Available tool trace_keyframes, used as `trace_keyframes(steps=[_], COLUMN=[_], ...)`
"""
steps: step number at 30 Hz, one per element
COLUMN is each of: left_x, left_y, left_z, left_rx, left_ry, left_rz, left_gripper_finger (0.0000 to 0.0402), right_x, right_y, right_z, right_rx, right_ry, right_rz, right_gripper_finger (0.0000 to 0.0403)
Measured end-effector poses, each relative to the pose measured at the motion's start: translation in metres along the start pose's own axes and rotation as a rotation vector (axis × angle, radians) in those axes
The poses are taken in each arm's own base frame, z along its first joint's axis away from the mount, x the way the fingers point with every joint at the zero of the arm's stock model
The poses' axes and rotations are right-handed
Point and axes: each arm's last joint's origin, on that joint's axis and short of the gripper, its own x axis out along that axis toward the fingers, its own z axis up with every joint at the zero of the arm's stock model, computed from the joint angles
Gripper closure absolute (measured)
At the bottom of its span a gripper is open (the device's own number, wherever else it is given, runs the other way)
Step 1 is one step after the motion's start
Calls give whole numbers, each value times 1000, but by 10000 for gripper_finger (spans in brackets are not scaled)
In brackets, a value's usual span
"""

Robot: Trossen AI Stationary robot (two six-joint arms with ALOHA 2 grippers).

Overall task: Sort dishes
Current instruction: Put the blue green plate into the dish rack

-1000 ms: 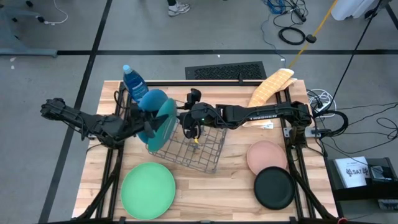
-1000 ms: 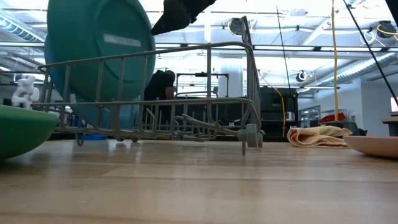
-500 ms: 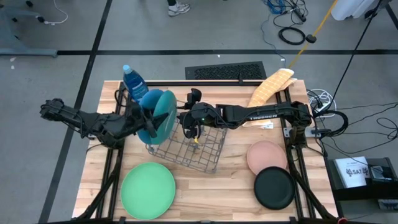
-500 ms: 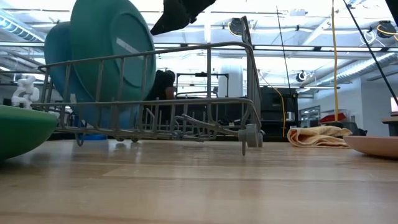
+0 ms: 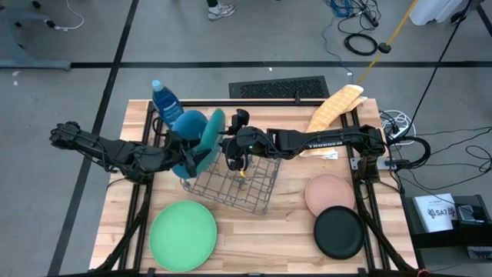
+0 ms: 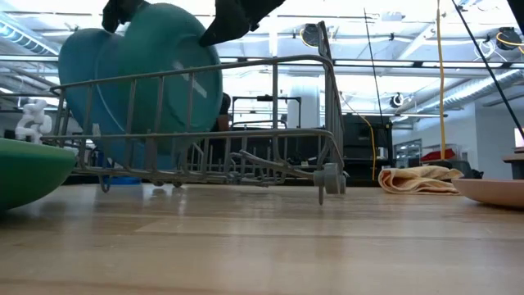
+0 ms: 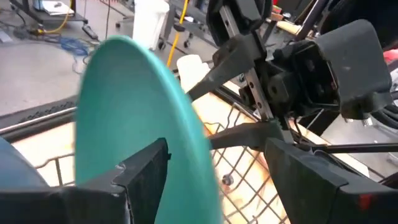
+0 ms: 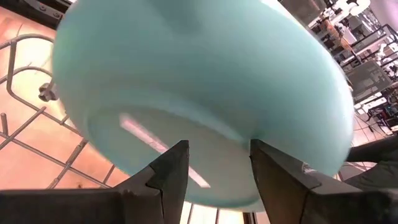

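Note:
The dark green plate (image 5: 211, 137) stands on edge in the grey wire rack (image 5: 238, 181), beside the blue plate (image 5: 187, 125), which also stands in the rack; the low view shows both plates (image 6: 164, 82) (image 6: 78, 90). My left gripper (image 5: 196, 150) is open, with the dark green plate's rim (image 7: 186, 137) between its fingers. My right gripper (image 5: 233, 150) is open over the rack, right at the plate's underside (image 8: 205, 74). The light green plate (image 5: 183, 235), pink plate (image 5: 329, 192) and black plate (image 5: 338, 232) lie flat on the table. My left gripper comes level from the table's left. The dark green plate's upper rim lies against one finger (image 7: 140, 177); the other finger (image 7: 298, 174) stands apart from it. The plate is tilted, its lower edge in the rack. My right gripper: I cannot tell whether its fingers touch the plate's underside.
A blue bottle (image 5: 164, 100) stands behind the rack at the far left. A folded beige cloth (image 5: 334, 108) lies at the far right. The light green plate's rim (image 6: 24, 168) fills the near left in the low view.
The dark green plate has turned a little, and its top has swung toward the table's right, uncovering the blue plate behind it. Its lower edge has stayed in the rack.

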Motion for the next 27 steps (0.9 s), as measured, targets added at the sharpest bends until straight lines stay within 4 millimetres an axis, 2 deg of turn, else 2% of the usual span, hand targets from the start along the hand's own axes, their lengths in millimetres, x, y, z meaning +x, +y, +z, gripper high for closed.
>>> trace_keyframes(steps=[4,17,27], left_x=[-2,-18,-39], left_y=[0,-10,-22], left_z=[4,40,78], left_rx=[-24,-38,-6], left_ry=[-27,-109,-210], left_rz=[-20,-86,-210], left_gripper_finger=[134,134,134], right_x=[0,0,6], right_y=[0,-1,-17], right_z=[0,3,0], right_rx=[0,8,39], right_ry=[-1,-42,-98], right_rz=[2,20,15], right_gripper_finger=[236,236,236])
